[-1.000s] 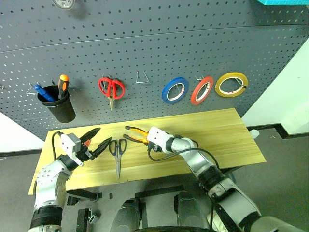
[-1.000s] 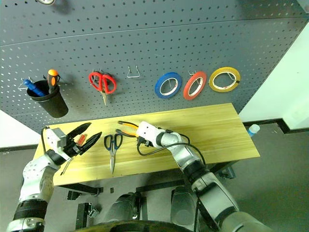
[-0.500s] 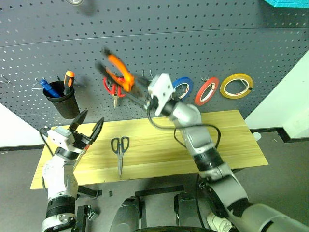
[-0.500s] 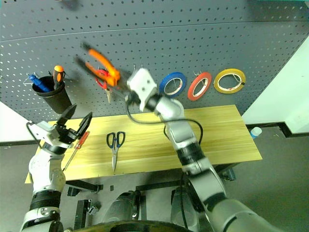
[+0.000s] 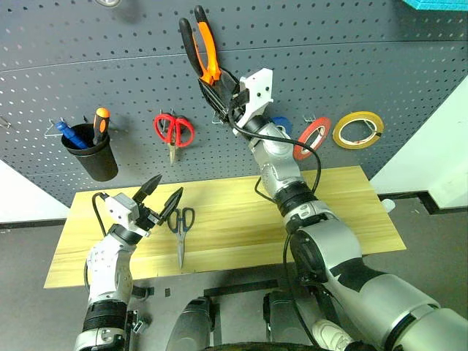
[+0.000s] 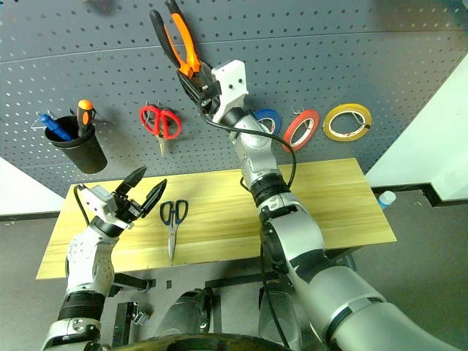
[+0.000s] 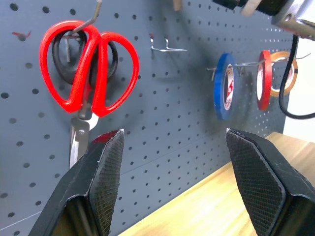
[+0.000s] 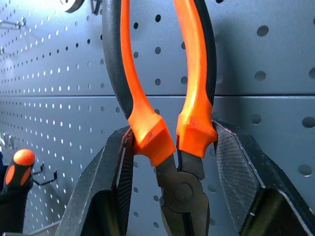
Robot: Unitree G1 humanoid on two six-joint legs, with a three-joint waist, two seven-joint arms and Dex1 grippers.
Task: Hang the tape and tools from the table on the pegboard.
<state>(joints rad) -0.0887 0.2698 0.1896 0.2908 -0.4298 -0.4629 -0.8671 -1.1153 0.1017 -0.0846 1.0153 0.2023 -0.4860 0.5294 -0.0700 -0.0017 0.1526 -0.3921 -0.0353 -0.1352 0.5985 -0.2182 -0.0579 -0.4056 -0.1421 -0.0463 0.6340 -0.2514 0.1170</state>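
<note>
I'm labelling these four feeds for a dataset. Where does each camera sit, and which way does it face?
Left eye, right eye: on the head, looking forward and down at the pegboard and table; both arms show.
Left wrist: on the left arm, looking between its open fingers at the red-handled scissors and tape rolls.
Right wrist: on the right arm, looking along its fingers clamping the pliers.
Shared: head views also show the pliers, red-handled scissors, left gripper and right gripper.

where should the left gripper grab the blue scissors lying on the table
Grip the dark blue-handled scissors at the neck where the handle loops meet the blades, coming from above. They lie flat on the table, loops toward the pegboard, blades toward the robot, beside the open left gripper. This is a judgement.
</note>
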